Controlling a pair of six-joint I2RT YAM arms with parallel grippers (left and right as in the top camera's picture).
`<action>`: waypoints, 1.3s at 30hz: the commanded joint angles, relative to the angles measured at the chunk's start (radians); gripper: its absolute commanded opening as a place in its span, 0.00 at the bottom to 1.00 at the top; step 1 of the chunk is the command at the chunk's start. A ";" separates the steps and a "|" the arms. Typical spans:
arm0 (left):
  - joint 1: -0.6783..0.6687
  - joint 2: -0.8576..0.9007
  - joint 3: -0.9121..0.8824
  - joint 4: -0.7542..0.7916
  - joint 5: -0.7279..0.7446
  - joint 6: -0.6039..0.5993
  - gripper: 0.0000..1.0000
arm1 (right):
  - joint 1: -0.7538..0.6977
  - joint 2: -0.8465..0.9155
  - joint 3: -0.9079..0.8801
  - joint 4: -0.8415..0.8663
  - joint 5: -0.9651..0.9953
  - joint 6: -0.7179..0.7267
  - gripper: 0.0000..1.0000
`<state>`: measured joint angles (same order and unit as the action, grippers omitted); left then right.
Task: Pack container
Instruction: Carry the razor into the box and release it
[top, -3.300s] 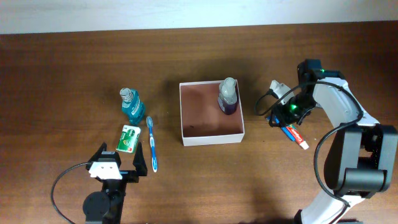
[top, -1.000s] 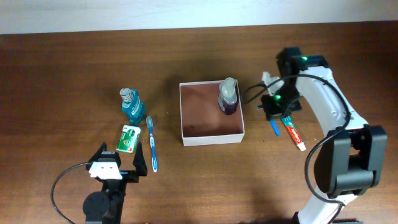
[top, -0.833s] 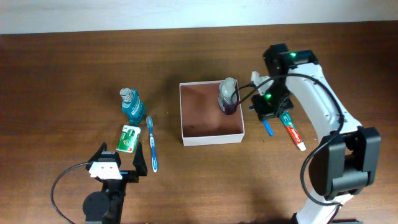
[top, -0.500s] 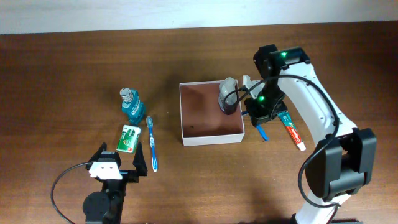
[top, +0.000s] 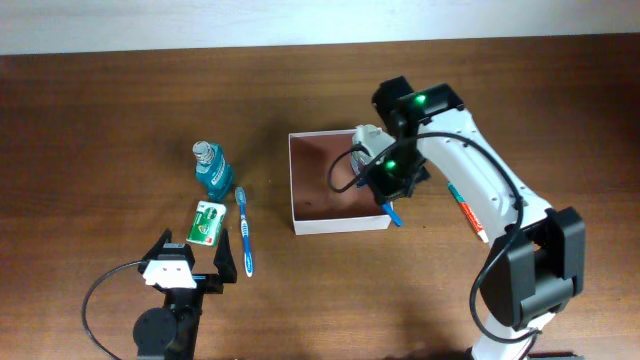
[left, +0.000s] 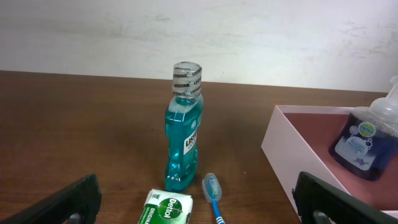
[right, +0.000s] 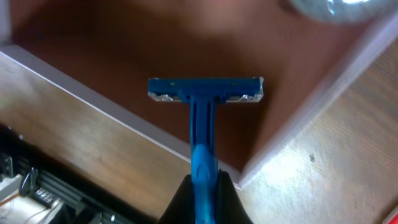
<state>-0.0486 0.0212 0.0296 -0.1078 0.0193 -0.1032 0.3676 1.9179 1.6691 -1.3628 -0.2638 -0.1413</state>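
The teal mouthwash bottle (left: 184, 127) carries a Listerine label running up its side, and the band around its cap repeats the name. It stands upright on the tabletop (top: 100, 120). Just in front of it lies a green-and-white soap pack (left: 165, 210) marked Dettol, with a blue toothbrush (top: 244, 230) lying beside the pack. A dark blue pump bottle (left: 367, 140) bears a round Dettol logo; the smaller print under it is too fine to read.

The container (top: 340, 224) sits near the middle of the tabletop, its thin white walls around a reddish-brown floor. The pump bottle stands inside it, in the far right corner. From overhead the right arm covers most of that bottle.

The right end effector (right: 204, 193) is clenched on the handle of a blue razor (right: 202, 124). The razor's head hangs over the container's floor near the front right corner, and its handle crosses above the front wall. A red-and-white toothpaste tube (top: 468, 212) lies on the tabletop to the right of the container; its lettering cannot be made out.

The left end effector (left: 199, 199) is released, its fingers spread wide with nothing between them, low over the near edge of the tabletop.

The tabletop is dark brown wood with a visible grain. A plain off-white wall (left: 249, 31) rises behind it.
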 joint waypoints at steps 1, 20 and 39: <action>0.006 -0.010 -0.008 0.003 0.011 -0.009 1.00 | 0.044 -0.001 0.020 0.042 -0.013 -0.010 0.04; 0.006 -0.010 -0.008 0.003 0.011 -0.009 1.00 | 0.079 0.004 0.016 0.203 0.067 -0.219 0.04; 0.006 -0.010 -0.008 0.003 0.011 -0.009 1.00 | 0.061 -0.039 0.021 0.121 0.066 -0.216 0.25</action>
<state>-0.0486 0.0212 0.0296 -0.1081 0.0193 -0.1032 0.4400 1.9179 1.6691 -1.2133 -0.2024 -0.3492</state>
